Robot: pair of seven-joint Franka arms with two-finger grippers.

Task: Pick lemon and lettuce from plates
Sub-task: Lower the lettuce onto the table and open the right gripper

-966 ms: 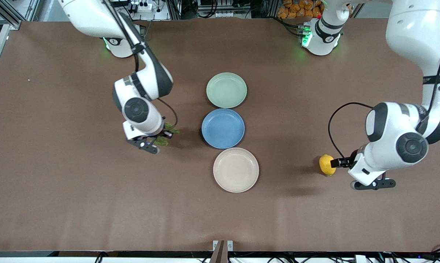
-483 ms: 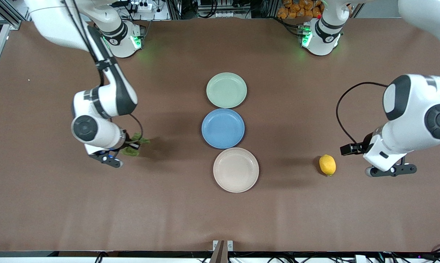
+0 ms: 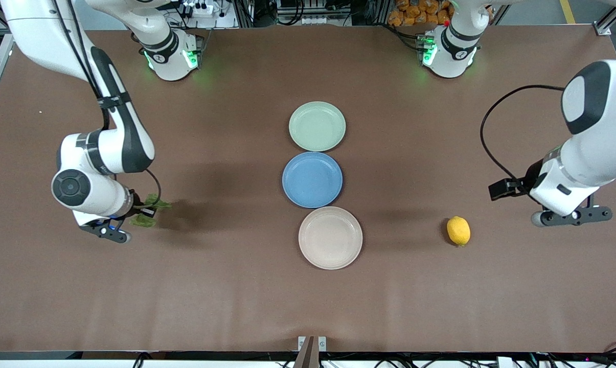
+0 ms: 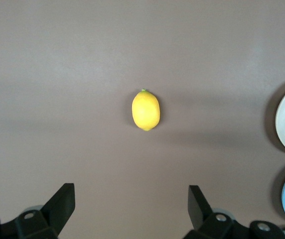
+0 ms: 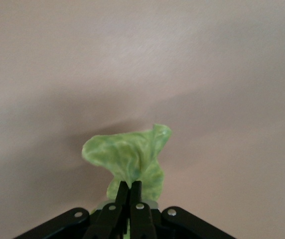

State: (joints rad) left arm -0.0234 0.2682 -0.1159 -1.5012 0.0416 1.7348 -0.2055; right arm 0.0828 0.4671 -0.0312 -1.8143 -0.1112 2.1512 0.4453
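The desk (image 3: 236,296) is covered in a matt brown sheet. The plates (image 3: 317,126) look like smooth matt plastic. A bright, finely dimpled skin is shown by the lemon (image 3: 458,231). The lettuce (image 5: 130,157) is crinkled with a slight sheen. Glossy white shells are worn by the arms.

right arm: reaches from its base out toward its own end of the table, wrist bent down | right gripper (image 5: 129,195): aloft, fingers pinched together on the lettuce (image 5: 130,158) | left arm: elbow high at its own end of the table | left gripper (image 4: 131,209): aloft, jaws spread wide, holding nothing
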